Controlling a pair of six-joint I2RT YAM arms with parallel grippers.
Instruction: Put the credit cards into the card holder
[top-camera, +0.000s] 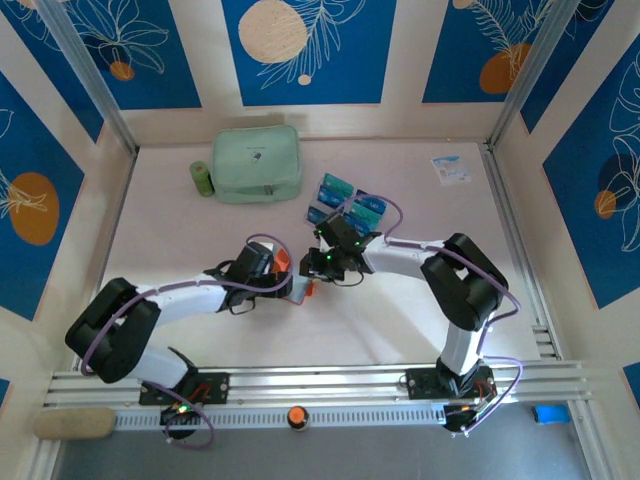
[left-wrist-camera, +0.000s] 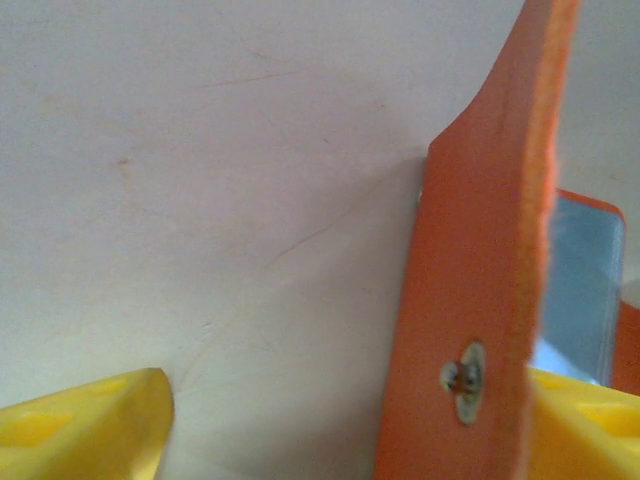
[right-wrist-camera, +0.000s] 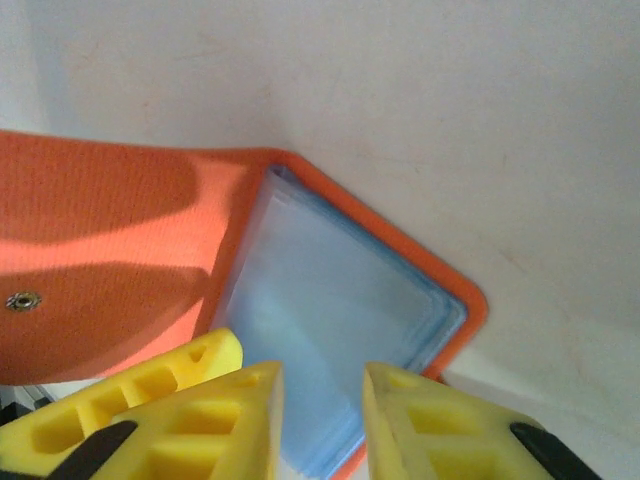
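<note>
Orange card holder (right-wrist-camera: 110, 250), open
Empty pale-blue plastic sleeves lie in it below the slightly parted right claw (right-wrist-camera: 320, 372); its studded flap (left-wrist-camera: 480, 280) stands inside the wide-open left claw (left-wrist-camera: 355, 390).

Both arms stretched inward, wrists nearly meeting — left end effector (left-wrist-camera: 350, 410) spread wide, right end effector (right-wrist-camera: 322, 400) narrowly parted

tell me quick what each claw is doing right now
Left claw: open, not gripping the card holder beside it.
Right claw: slightly open, gripping nothing.
</note>
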